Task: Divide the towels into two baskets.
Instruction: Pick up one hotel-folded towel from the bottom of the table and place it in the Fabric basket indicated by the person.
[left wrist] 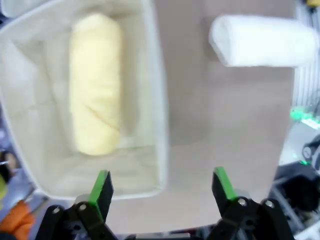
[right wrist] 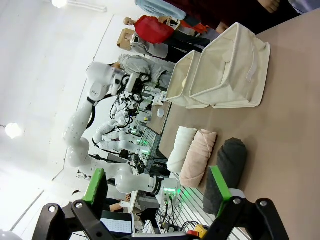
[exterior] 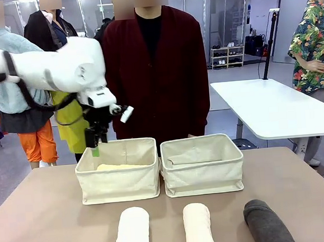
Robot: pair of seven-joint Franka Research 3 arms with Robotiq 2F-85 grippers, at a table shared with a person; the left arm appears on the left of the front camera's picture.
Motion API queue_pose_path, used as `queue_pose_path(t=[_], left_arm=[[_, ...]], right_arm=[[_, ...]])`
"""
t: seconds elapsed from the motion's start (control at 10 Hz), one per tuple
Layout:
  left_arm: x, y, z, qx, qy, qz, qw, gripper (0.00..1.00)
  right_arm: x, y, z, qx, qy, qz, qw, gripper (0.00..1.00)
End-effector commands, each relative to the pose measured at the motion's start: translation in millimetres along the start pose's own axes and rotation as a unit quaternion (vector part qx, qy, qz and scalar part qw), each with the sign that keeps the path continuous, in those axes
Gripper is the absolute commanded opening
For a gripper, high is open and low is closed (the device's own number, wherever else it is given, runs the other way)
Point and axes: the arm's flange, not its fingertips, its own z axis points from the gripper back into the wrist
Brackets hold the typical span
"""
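A brown table (exterior: 41,220) stood in front of a person in a dark red cardigan (exterior: 155,71). At mid-frame two cream baskets sat side by side, touching. The left-hand basket (exterior: 119,186) held the pale yellow towel (exterior: 116,166), with the right-hand basket (exterior: 203,176) beside it. Along the bottom edge lay the white towel (exterior: 132,235), the cream-pink towel (exterior: 199,227) and the dark grey towel (exterior: 268,225), each apart from the next. The left gripper (left wrist: 162,182) hovered above the left-hand basket's far left corner, jaws wide apart, holding nothing. The right gripper (right wrist: 157,182) was likewise spread wide and held nothing.
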Motion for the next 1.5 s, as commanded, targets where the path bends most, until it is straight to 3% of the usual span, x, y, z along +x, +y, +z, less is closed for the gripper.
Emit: queue_pose_path(t=[0.0, 0.2, 0.4, 0.8, 1.1, 1.2, 1.3, 1.4], left_arm=[[-53, -62, 1, -0.048, -0.097, 0.072, 0.992, 1.0], [-119, -94, -9, -0.074, -0.223, 0.13, 0.963, 1.0], [-182, -113, -24, -0.105, -0.342, 0.175, 0.917, 1.0], [-322, -206, -84, -0.169, -0.531, 0.292, 0.777, 1.0], [-397, -248, -146, -0.222, -0.62, 0.354, 0.664, 1.0], [-402, -248, -150, -0.217, -0.627, 0.356, 0.659, 1.0], [-400, -240, -146, -0.2, -0.612, 0.358, 0.676, 1.0], [-396, -270, -154, -0.222, -0.602, 0.365, 0.675, 1.0]], right_arm=[[-1, 3, 0, 0.005, -0.003, 0.006, 1.0, 1.0], [-1, 3, 0, 0.005, -0.003, 0.006, 1.0, 1.0], [-1, 3, 0, 0.005, -0.003, 0.006, 1.0, 1.0], [-1, 3, 0, 0.005, -0.003, 0.006, 1.0, 1.0], [-1, 3, 0, 0.005, -0.003, 0.006, 1.0, 1.0], [-1, 3, 0, 0.005, -0.003, 0.006, 1.0, 1.0], [-1, 3, 0, 0.005, -0.003, 0.006, 1.0, 1.0], [-1, 3, 0, 0.005, -0.003, 0.006, 1.0, 1.0]])
